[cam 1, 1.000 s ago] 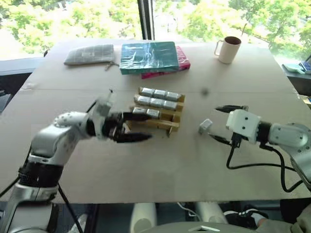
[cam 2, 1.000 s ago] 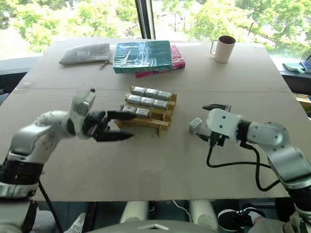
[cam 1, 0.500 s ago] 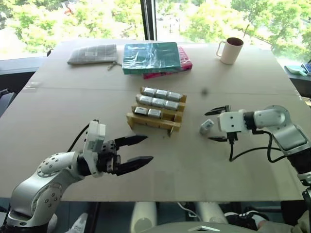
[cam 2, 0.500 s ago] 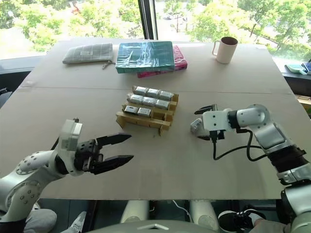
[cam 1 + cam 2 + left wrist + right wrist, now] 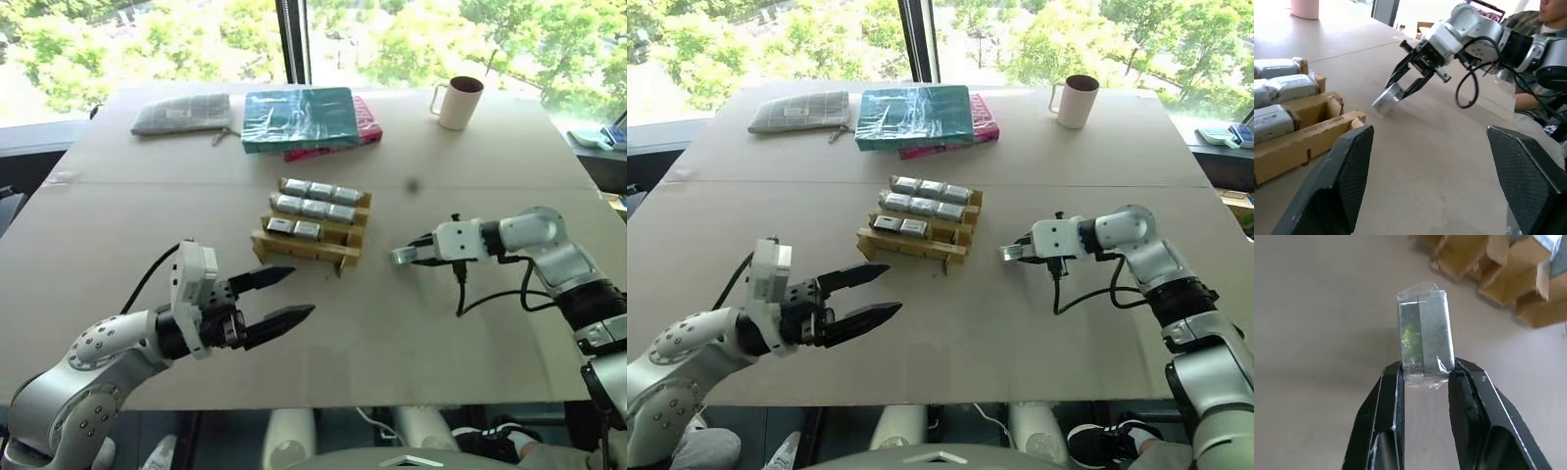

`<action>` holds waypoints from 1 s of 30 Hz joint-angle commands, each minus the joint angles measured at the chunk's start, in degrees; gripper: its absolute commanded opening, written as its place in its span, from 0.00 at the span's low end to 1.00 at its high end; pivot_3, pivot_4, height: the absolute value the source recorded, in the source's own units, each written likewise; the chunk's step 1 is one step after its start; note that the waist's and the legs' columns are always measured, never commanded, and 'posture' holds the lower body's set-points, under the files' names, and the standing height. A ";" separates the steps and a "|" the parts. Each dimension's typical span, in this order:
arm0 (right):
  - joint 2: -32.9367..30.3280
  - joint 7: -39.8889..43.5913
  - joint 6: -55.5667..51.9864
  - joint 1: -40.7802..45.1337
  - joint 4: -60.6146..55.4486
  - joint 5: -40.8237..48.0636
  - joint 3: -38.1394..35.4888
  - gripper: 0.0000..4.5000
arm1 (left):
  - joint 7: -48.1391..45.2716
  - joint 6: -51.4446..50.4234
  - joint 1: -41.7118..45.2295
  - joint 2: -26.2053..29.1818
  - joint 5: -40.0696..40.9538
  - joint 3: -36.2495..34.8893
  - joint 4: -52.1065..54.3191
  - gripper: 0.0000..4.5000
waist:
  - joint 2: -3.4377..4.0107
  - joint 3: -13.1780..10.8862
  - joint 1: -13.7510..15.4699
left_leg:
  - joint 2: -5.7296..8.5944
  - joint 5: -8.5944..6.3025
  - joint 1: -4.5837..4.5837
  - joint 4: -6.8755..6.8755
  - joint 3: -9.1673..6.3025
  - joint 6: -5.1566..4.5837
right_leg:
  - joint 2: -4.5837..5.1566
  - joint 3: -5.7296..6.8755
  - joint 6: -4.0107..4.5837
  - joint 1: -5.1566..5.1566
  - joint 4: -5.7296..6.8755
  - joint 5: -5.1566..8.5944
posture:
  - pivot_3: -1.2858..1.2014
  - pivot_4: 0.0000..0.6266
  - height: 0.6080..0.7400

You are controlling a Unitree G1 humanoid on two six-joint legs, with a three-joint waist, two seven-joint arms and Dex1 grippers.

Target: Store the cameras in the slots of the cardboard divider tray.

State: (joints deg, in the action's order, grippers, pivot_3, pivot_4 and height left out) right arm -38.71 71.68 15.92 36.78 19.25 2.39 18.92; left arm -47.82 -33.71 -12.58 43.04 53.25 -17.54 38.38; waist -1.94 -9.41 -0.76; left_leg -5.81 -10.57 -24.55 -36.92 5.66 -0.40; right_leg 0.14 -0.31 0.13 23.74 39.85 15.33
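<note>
Table (image 5: 118, 245): large, tan cardboard-covered top, by a window.

Cardboard divider tray (image 5: 338, 257): near table centre, three stepped rows. Far row 3 cameras, mid row 3, near row 2; the near row's right-hand slot is vacant. Stored cameras (image 5: 315, 209) lie side by side, silver-grey, plastic-wrapped.

Loose camera (image 5: 1425, 340): just right of tray, apart from it, low over the tabletop or on it; can't tell which. Silver-grey body in clear wrap; pinched at one end, rest sticking out past the fingertips.

Right gripper (image 5: 409, 256): arm reaches in from the right side, pointing left twd tray and angled down. Both black fingers (image 5: 1386, 401) pressed against opposite sides of the loose camera, clamped onto it. Black cable loops under the wrist.

Left gripper (image 5: 276, 298): near front-left of table, well short of tray, pointing fwd and to the right at abt level. Fingers (image 5: 1347, 181) spread wide, nothing between them. Tips aimed roughly at the tray's near row, not touching.

Other items, far side of table:
- Mug (image 5: 458, 101), cream w/ dark rim, far right, upright.
- Teal plastic-wrapped book (image 5: 299, 117), lying on a pink book (image 5: 364, 129) whose edge sticks out to the right.
- Grey checked pouch (image 5: 182, 112), far left, flat.

Person (image 5: 1533, 98) at the table's right edge, seen in part in the left wrist view.
</note>
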 commanded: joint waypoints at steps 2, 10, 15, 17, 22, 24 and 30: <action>0.32 -3.13 -19.25 -0.68 -16.54 7.69 -5.08 0.16 | -0.49 3.70 -1.91 -1.84 -2.69 -1.05 -0.80 0.85 | 0.01 -0.01 -0.02 | 0.00 0.00 0.01 0.07 -0.02 0.00 | 0.01 -0.21 0.00 0.05 0.00 0.00 | 0.52 0.24 1.00; 7.38 -13.03 -49.14 2.53 -28.48 12.25 -4.86 0.16 | -4.00 8.61 -3.40 -3.45 -7.24 -1.01 -6.73 0.85 | -0.01 0.01 -0.04 | -0.02 -0.01 0.08 0.23 0.06 0.01 | 0.31 -0.41 0.21 0.19 -0.02 0.12 | 0.52 0.24 1.00; 12.81 -18.29 -59.40 5.15 -28.29 13.89 -5.08 0.16 | -5.38 10.29 -5.03 -3.73 -8.57 -1.57 -7.50 0.85 | -0.03 0.02 0.07 | 0.01 -0.01 -0.12 0.36 0.23 0.01 | 0.38 -0.42 0.22 0.50 -0.02 0.10 | 0.52 0.24 1.00; 13.59 -19.19 -59.20 5.34 -26.92 13.20 -4.47 0.16 | -5.69 10.78 -5.58 -3.85 -8.89 -1.71 -7.48 0.85 | -0.04 0.02 0.11 | 0.11 -0.01 -0.20 0.46 0.28 0.00 | 0.40 -0.40 0.21 0.53 -0.06 0.09 | 0.52 0.24 1.00; 15.82 -21.20 -59.34 5.64 -24.74 12.75 -3.68 0.16 | -6.12 11.82 -7.21 -4.39 -9.43 -2.01 -7.12 0.85 | -0.04 0.02 -0.04 | 0.14 -0.01 -0.20 0.56 0.41 -0.01 | 0.37 -0.37 0.04 0.61 -0.12 0.00 | 0.52 0.24 1.00; 16.82 -21.71 -59.34 5.86 -23.89 12.85 -3.50 0.16 | -6.29 12.20 -7.82 -4.57 -9.54 -1.97 -7.01 0.85 | -0.04 0.02 -0.14 | 0.13 -0.01 -0.19 0.58 0.40 -0.01 | 0.36 -0.40 0.03 0.65 -0.11 0.00 | 0.52 0.24 1.00; 18.20 -22.15 -58.12 6.40 -22.27 11.82 -2.29 0.16 | -5.88 12.23 -8.53 -4.70 -9.35 -1.96 -6.41 0.85 | -0.04 0.03 -0.20 | 0.08 -0.01 -0.19 0.59 0.41 -0.01 | 0.05 -0.52 0.02 0.72 -0.08 0.00 | 0.52 0.24 1.00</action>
State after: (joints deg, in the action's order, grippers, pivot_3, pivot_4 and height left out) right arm -20.60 49.65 -43.40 41.79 -2.31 14.58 16.09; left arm -53.61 -22.47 -20.65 38.53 43.64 -18.01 30.23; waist -1.98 -9.39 -0.97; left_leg -5.74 -10.58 -24.74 -36.33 6.09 -0.41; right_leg 0.19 -0.84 0.15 24.47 39.76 15.33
